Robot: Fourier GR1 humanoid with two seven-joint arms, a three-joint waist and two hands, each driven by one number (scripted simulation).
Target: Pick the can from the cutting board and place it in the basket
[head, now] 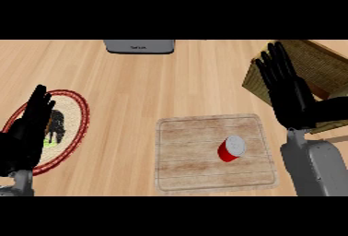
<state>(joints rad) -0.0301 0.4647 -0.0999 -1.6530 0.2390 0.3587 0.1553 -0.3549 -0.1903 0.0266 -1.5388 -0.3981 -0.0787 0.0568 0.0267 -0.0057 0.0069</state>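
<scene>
A red can (230, 149) with a silver top stands on the right half of the pale wooden cutting board (190, 170). The woven basket (319, 60) sits at the right edge, behind the board. My right hand (289, 90) is open with straight fingers, raised in front of the basket's left side, above and right of the can and apart from it. At the left edge my left hand (27, 131) rests open, fingers up, over a plate.
A round plate (75, 120) with a red rim and a dark item on it lies at the left, partly hidden by my left hand. A grey appliance (139, 46) stands at the back edge. Bare wooden counter (136, 92) lies between plate and board.
</scene>
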